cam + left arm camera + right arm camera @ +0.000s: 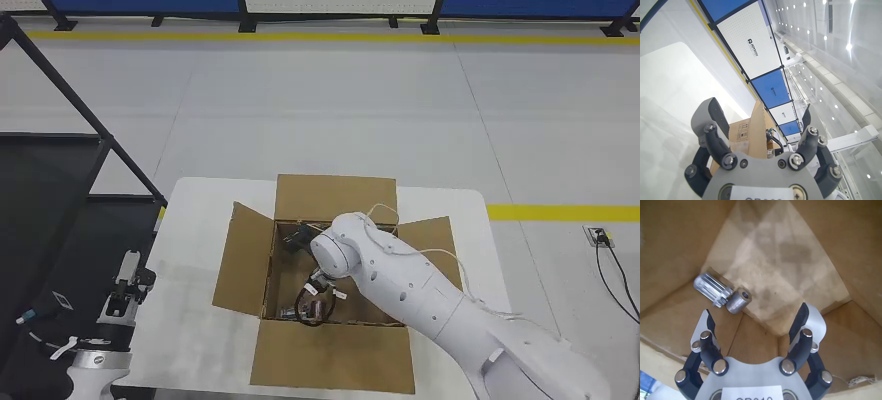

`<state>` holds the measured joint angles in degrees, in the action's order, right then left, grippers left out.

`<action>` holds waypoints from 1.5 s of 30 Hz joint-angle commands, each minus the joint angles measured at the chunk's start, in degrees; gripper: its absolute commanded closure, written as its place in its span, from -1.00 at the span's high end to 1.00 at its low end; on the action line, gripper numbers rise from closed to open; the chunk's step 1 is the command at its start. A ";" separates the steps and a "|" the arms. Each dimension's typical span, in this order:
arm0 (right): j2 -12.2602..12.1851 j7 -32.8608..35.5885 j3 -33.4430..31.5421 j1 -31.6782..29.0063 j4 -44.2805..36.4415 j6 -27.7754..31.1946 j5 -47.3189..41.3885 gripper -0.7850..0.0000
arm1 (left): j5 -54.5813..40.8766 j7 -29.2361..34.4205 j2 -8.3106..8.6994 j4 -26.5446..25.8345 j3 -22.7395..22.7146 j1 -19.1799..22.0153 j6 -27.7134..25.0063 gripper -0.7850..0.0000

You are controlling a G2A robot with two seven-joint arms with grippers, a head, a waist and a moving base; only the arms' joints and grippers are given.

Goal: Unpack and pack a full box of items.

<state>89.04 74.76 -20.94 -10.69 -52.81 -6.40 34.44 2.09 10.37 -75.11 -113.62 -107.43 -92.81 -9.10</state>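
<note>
An open cardboard box (335, 197) stands on the white table (190, 330) with its flaps spread. My right arm (400, 290) goes down into it. Inside, my right gripper (755, 308) is open and holds nothing, hanging over the box floor (772, 275). Just beyond its fingertips lie a ribbed aluminium cylinder (710, 286) and a small steel bushing (738, 302), touching end to end near a corner. My left gripper (762, 103) is open and empty, low beside the table's left edge (127, 275), and points toward the back, past the box's left side.
A black metal frame (60, 200) stands left of the table, close to the left arm. Bare tabletop surrounds the box on its left and right sides. Yellow floor lines (560, 212) run behind and to the right.
</note>
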 commanded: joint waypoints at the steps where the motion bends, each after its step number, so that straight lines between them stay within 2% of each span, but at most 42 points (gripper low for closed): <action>1: -0.10 -0.39 -0.35 -0.05 -0.12 -0.11 -0.21 1.00 | 0.27 0.41 0.06 0.27 0.24 0.39 0.13 1.00; 11: 0.05 -1.96 -0.23 -1.33 0.40 -0.64 0.47 1.00 | 2.85 -0.13 0.22 1.62 1.68 1.35 0.08 1.00; 18: 2.39 -5.97 -0.51 -2.89 3.57 -3.06 -1.10 1.00 | 2.00 -1.12 0.18 1.88 1.75 0.66 -0.28 1.00; 29: 6.36 -4.59 -1.76 -2.22 10.58 -2.89 -7.07 1.00 | 2.69 -1.50 0.26 1.35 2.50 1.03 0.86 1.00; 30: 6.67 -4.43 -1.72 -2.15 11.09 -3.05 -7.17 0.96 | 2.55 -1.59 0.26 1.36 2.53 1.08 0.97 1.00; 32: 7.28 -4.34 -1.59 -2.09 11.93 -3.26 -7.21 0.22 | 2.54 -1.64 0.28 1.36 2.58 1.11 1.04 1.00; 34: 7.79 -4.26 -1.56 -1.99 12.74 -3.07 -7.28 -0.11 | 2.58 -1.87 0.28 1.39 2.63 1.09 1.11 1.00; 35: 8.02 -4.39 -1.60 -1.94 13.17 -3.12 -7.30 -0.18 | 2.61 -1.97 0.28 1.41 2.70 1.03 0.97 1.00; 45: 9.49 -4.74 -2.54 -1.68 16.76 -1.95 -7.52 -0.12 | 2.71 -3.32 0.25 1.67 2.92 0.47 0.17 1.00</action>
<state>98.45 70.01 -23.37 -12.39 -36.28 -8.49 26.98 4.71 7.12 -74.87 -111.98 -104.51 -92.33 -8.89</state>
